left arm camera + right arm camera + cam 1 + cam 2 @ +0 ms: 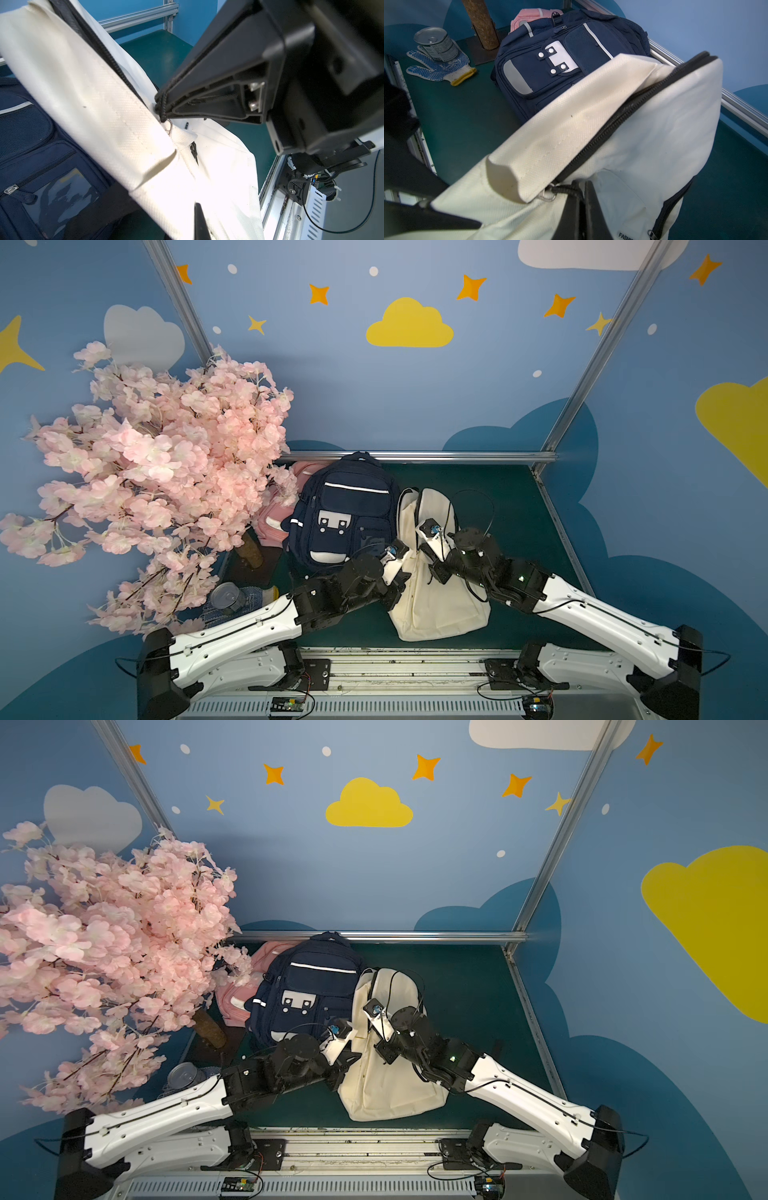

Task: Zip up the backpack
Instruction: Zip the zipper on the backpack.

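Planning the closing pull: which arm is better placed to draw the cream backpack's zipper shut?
Right: the right gripper is shut on the black cord zipper pull of the cream canvas backpack. The left gripper only clamps fabric beside it.

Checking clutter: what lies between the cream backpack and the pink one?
The navy backpack, between cream backpack and pink backpack, in both top views.
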Robot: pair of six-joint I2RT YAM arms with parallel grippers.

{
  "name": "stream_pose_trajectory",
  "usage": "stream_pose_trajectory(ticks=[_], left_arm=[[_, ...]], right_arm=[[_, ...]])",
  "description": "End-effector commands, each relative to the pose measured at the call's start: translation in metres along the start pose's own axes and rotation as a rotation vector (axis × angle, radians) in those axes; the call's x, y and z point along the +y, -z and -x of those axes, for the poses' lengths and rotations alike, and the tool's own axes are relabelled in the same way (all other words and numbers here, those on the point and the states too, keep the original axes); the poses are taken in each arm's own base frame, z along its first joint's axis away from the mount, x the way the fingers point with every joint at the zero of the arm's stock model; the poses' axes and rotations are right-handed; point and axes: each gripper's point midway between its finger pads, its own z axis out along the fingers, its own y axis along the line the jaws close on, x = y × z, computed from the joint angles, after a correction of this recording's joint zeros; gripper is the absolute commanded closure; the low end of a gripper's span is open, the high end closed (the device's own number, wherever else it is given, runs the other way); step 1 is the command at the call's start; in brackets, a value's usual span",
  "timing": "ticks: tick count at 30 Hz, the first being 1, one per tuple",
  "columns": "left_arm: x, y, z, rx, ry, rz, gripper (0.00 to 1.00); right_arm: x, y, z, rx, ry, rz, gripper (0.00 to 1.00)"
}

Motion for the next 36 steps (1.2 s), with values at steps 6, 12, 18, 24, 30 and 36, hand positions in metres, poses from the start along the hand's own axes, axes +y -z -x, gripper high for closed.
stream_pose_trajectory(ticks=[6, 12, 18, 24, 30, 36], left_arm=[[-0.008, 0.003, 0.000, -0.016, -0.017, -0.051, 0.97], [-0.003, 0.003, -0.007, -0.014, -0.004, -0.027, 0.95], [0.004, 0.007, -0.006, -0.020, 0.029, -0.012, 0.79], [0.029, 0.038, 0.042, -0.165, 0.142, 0.027, 0.38], [0.046, 0.038, 0.071, -0.195, 0.181, 0.002, 0.25], [0.044, 0.014, 0.069, -0.140, 0.175, -0.034, 0.30]], right_arm=[[-0.073, 0.006, 0.056, -0.062, -0.182, -0.199, 1.00], [-0.119, 0.010, 0.076, -0.098, -0.308, -0.275, 1.00], [-0.093, 0.017, 0.110, -0.201, -0.250, -0.146, 1.00], [-0.051, 0.025, 0.130, -0.248, -0.125, -0.058, 1.00], [-0.020, 0.036, 0.141, -0.296, -0.052, 0.006, 1.00], [-0.001, 0.045, 0.149, -0.325, -0.013, 0.038, 1.00]])
